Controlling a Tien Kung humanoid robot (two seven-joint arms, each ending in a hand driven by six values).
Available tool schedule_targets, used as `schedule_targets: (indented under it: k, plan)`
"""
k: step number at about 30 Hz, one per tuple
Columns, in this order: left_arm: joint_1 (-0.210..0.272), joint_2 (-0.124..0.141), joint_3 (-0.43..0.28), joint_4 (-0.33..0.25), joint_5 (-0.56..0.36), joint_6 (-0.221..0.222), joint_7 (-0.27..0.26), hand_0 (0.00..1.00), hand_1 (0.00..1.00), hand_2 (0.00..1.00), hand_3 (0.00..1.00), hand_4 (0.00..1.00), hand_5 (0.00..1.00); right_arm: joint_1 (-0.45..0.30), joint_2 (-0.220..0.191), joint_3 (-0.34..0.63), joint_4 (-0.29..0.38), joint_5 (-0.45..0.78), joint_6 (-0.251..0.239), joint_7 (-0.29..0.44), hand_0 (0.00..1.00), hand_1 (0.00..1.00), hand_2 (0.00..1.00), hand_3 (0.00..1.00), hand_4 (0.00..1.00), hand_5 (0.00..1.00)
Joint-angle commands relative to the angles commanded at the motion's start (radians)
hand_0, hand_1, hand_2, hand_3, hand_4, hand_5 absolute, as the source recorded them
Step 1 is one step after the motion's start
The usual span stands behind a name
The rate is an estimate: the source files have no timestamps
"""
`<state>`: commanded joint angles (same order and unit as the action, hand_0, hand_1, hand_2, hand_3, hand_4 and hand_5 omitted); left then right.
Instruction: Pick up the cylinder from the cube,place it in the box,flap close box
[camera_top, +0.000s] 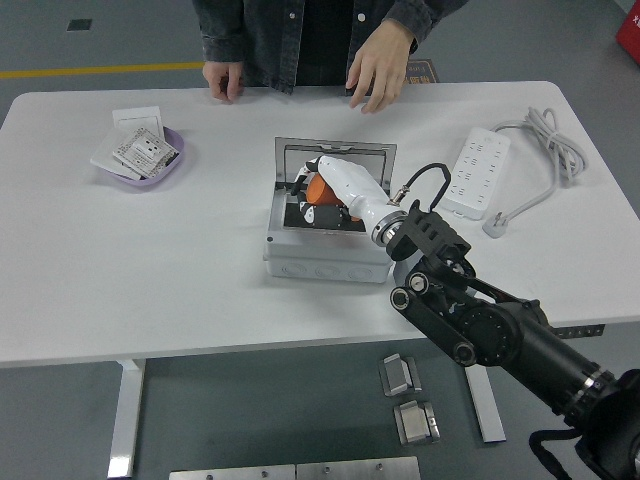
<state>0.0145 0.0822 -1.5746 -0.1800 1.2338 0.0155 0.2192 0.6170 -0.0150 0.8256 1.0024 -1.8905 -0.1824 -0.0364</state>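
Grey flooring surrounds the white worktop (200, 260), and a yellow line runs across the floor at the upper left. Near the middle of the worktop sits a grey box (326, 258) with its flap (335, 160) standing open at the far side, showing a dark interior. Inside the opening, the right hand (318, 192), white-shelled on a black arm that enters from the lower right, is curled around the orange cylinder (316, 188). The cylinder is held down within the box's opening, against the far wall below the flap; whether it touches the box floor cannot be told. Only a small rounded patch of its smooth orange surface shows between the fingers (300, 182), so which way its long axis runs cannot be told.

At the far left a shallow purple tray (172, 165) holds white cards or packets with dark print, some overhanging the rim. A white power strip (476, 173) with a coiled cable lies at the far right, well apart from the box. The arm hides the spot just right of the box.

A person in a dark jacket stands at the far side; one hand (224, 78) rests at the worktop's edge, and the other hand (378, 68) lies on the worktop with its fingers spread.

Below the worktop, on the floor, lie small grey metal blocks (402, 376).
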Motion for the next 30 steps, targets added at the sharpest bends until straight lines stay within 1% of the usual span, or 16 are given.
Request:
schedule_targets:
  k: [1, 6, 7, 12, 13, 18, 19, 24, 25, 30]
  plan:
    - [0.000, 0.000, 0.002, 0.000, -0.001, -0.001, -0.002, 0.639, 0.617, 0.586, 0.607, 0.678, 0.284, 0.002, -0.002, -0.001, -0.006, 0.004, 0.001, 0.008, 0.079, 0.173, 0.379, 0.343, 0.070, 0.002]
    - [-0.002, -0.002, 0.009, 0.000, -0.004, -0.003, -0.006, 0.639, 0.617, 0.586, 0.607, 0.678, 0.284, 0.008, -0.006, 0.000, -0.026, 0.018, 0.015, 0.038, 0.079, 0.173, 0.379, 0.343, 0.070, 0.002]
    - [-0.002, -0.002, 0.009, 0.000, -0.004, -0.003, -0.006, 0.638, 0.617, 0.587, 0.607, 0.678, 0.286, 0.008, -0.006, 0.000, -0.029, 0.020, 0.017, 0.041, 0.098, 0.187, 0.414, 0.432, 0.186, 0.002]
    - [-0.006, -0.003, 0.013, 0.000, -0.003, -0.005, -0.009, 0.638, 0.617, 0.587, 0.607, 0.678, 0.286, 0.008, -0.004, 0.001, -0.040, 0.027, 0.022, 0.058, 0.098, 0.187, 0.414, 0.432, 0.186, 0.002]
    - [-0.007, -0.003, 0.014, 0.000, -0.004, -0.005, -0.010, 0.638, 0.618, 0.586, 0.607, 0.678, 0.285, 0.008, -0.004, 0.002, -0.042, 0.027, 0.022, 0.061, 0.145, 0.238, 0.471, 0.545, 0.318, 0.037]
    - [-0.008, -0.004, 0.015, 0.000, -0.001, -0.006, -0.011, 0.638, 0.618, 0.586, 0.607, 0.678, 0.285, 0.010, -0.007, 0.002, -0.053, 0.027, 0.022, 0.077, 0.145, 0.238, 0.471, 0.545, 0.318, 0.037]
    - [-0.009, -0.004, 0.014, 0.000, 0.001, -0.007, -0.010, 0.638, 0.617, 0.587, 0.607, 0.678, 0.285, 0.011, -0.008, 0.001, -0.057, 0.030, 0.023, 0.082, 0.256, 0.384, 0.585, 0.681, 0.628, 0.212]
    - [-0.010, -0.004, 0.014, 0.000, 0.003, -0.008, -0.009, 0.638, 0.617, 0.587, 0.607, 0.678, 0.285, 0.014, -0.009, -0.002, -0.074, 0.050, 0.026, 0.104, 0.256, 0.384, 0.585, 0.681, 0.628, 0.212]
    - [-0.011, -0.004, 0.015, 0.000, 0.003, -0.009, -0.009, 0.638, 0.617, 0.586, 0.606, 0.677, 0.286, 0.015, -0.010, -0.003, -0.078, 0.052, 0.026, 0.108, 0.300, 0.398, 0.593, 0.695, 0.763, 0.269]
    - [-0.014, -0.005, 0.014, 0.000, 0.008, -0.011, -0.009, 0.638, 0.617, 0.586, 0.606, 0.677, 0.286, 0.022, -0.015, -0.002, -0.092, 0.044, 0.028, 0.124, 0.300, 0.398, 0.593, 0.695, 0.763, 0.269]
